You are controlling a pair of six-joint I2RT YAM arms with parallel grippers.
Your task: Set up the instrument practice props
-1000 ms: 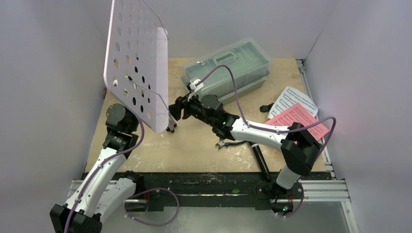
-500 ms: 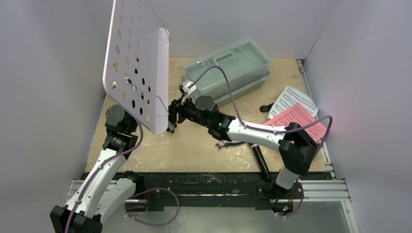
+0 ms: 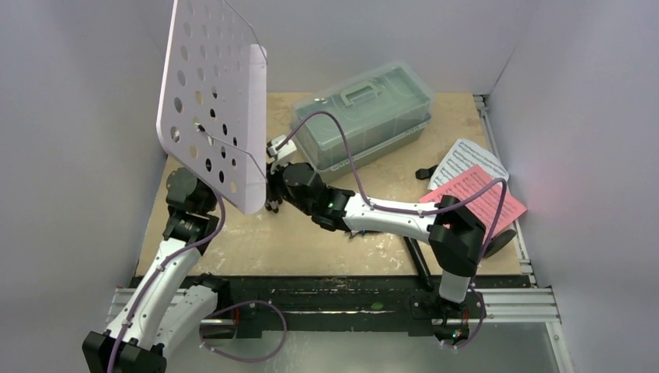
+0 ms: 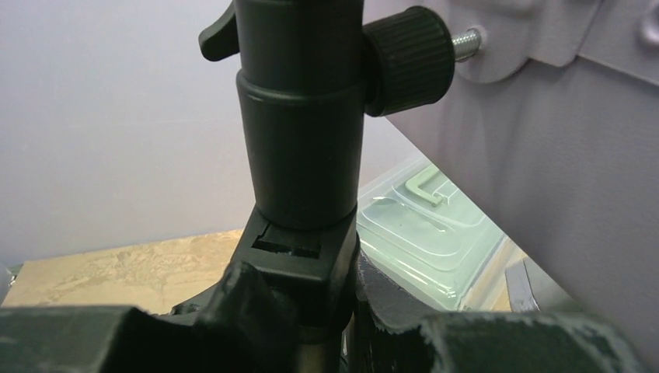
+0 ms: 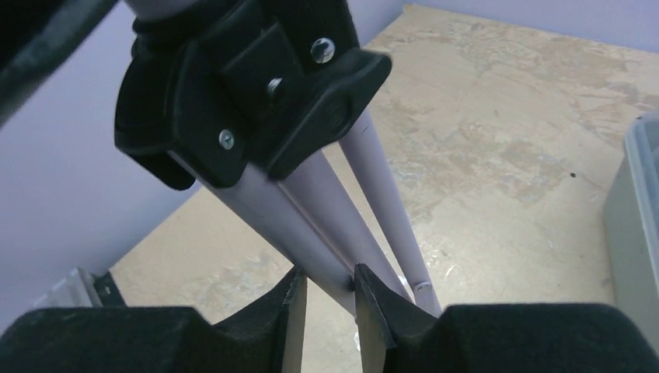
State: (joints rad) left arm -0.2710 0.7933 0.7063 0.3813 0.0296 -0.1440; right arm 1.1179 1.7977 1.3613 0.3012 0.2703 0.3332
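Lilac metal fills much of my view: the music stand is up over the left part of the table, its perforated plate tilted steeply and its legs folded together, pointing down at the wood. Whether the feet touch the table I cannot tell.

My left gripper is clamped on the stand's black shaft, just below the collar. A black knob sticks out of the shaft above my fingers, beside the bracket that carries the plate. From overhead this gripper is hidden behind the plate.

My right gripper reaches in from the right, low on the stand, under the black plastic hub where the legs meet. One lilac leg runs down between my two fingers, which stand close on either side of it. Whether they are pressing it yet I cannot tell.

Behind my right arm a translucent green toolbox sits at the back of the table with its lid shut. The pink sheet lies near the right edge, lapping over the white sheet, which lies just behind it. Both are well apart from the stand.

A black rod lies on the table near the front edge, partly under my right arm.
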